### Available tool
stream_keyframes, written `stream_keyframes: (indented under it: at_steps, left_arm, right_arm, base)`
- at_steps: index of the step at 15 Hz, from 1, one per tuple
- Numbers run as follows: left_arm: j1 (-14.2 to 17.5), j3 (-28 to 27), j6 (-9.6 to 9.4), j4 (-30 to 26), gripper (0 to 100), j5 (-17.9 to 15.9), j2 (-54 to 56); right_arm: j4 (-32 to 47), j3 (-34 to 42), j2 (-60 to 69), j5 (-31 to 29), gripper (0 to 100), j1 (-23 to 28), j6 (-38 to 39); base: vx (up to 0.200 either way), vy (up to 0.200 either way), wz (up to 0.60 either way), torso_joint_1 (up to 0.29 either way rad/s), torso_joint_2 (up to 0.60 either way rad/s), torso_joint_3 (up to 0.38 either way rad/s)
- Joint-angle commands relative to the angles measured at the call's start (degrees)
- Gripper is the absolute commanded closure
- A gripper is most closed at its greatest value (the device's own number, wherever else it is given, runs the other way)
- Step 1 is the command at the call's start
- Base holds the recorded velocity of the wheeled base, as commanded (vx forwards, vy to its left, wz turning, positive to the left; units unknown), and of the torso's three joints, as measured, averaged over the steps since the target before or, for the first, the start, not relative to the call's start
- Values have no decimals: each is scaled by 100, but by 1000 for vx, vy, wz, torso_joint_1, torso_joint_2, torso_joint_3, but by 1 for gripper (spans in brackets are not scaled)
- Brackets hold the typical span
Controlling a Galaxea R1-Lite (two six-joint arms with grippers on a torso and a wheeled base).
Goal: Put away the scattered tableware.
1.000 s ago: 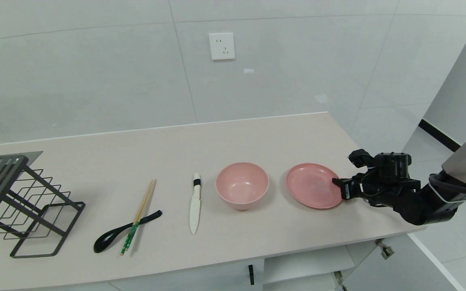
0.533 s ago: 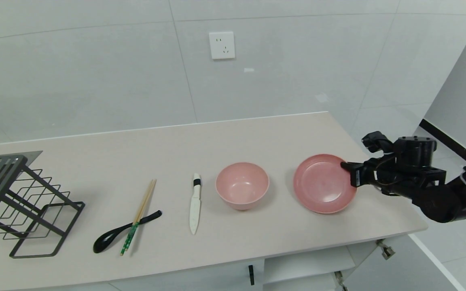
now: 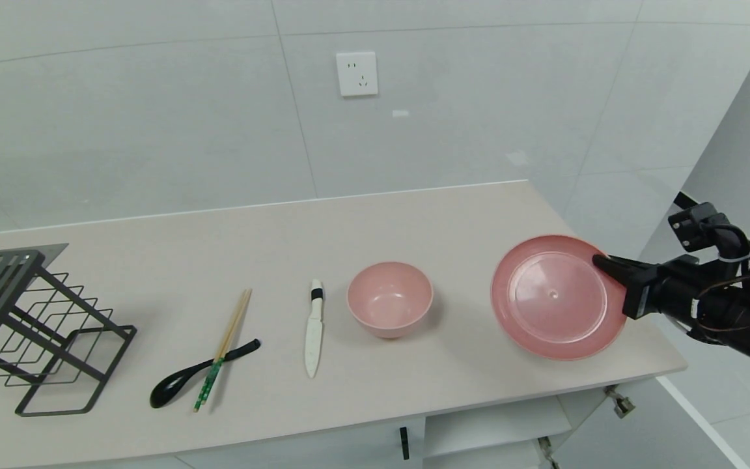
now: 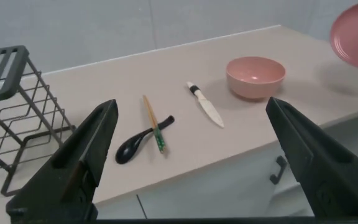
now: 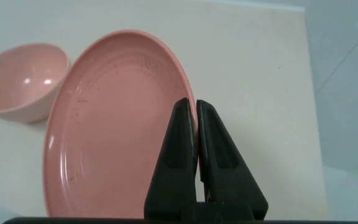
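Right claw: the right gripper (image 3: 609,267) is pinched tight on the rim of the pink plate (image 3: 554,296), holding it at the plate's 2 o'clock edge.
Plate position: held clear of the counter (image 3: 414,221) at its 3 o'clock end and tipped steeply, with its upper side facing the head camera.
Left claw: the left gripper (image 4: 190,106) hangs with its jaws spread wide and nothing between them, off the counter's 6 o'clock edge.
Risk of slipping: the grip is a thin pinch on one edge, so the plate could pivot or slide out during a swing.
Risk of collision: the pink bowl (image 3: 389,298) sits at the plate's 9 o'clock, so a low pass towards the wire rack (image 3: 23,319) at the counter's 9 o'clock end could clip it.
Count: one plate, one bowl, one white knife (image 3: 314,327), one black spoon (image 3: 186,378), two chopsticks (image 3: 224,346) lying across the spoon, one rack.
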State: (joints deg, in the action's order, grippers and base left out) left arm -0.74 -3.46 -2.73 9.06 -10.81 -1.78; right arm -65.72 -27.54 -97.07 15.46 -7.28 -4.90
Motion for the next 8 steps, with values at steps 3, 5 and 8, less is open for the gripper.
stream_keyframes:
  at_steps: [3, 5, 8]
  left_arm:
    - [-339, -981, 1, -361, 0, -483, -1580]
    - [-541, -1113, 18, -334, 0, -896, -2538]
    - [-629, -1332, 18, 79, 0, -1204, -3812]
  right_arm:
    - [-758, 530, -110, 19, 100, 51, 51]
    - [-828, 513, -215, 36, 100, 253, 51]
    - [-934, 741, -128, 45, 100, 490, 51]
  base:
    - [0, 0, 0, 0, 0, 0]
    - [0, 0, 0, 0, 0, 0]
    - [0, 0, 0, 0, 0, 0]
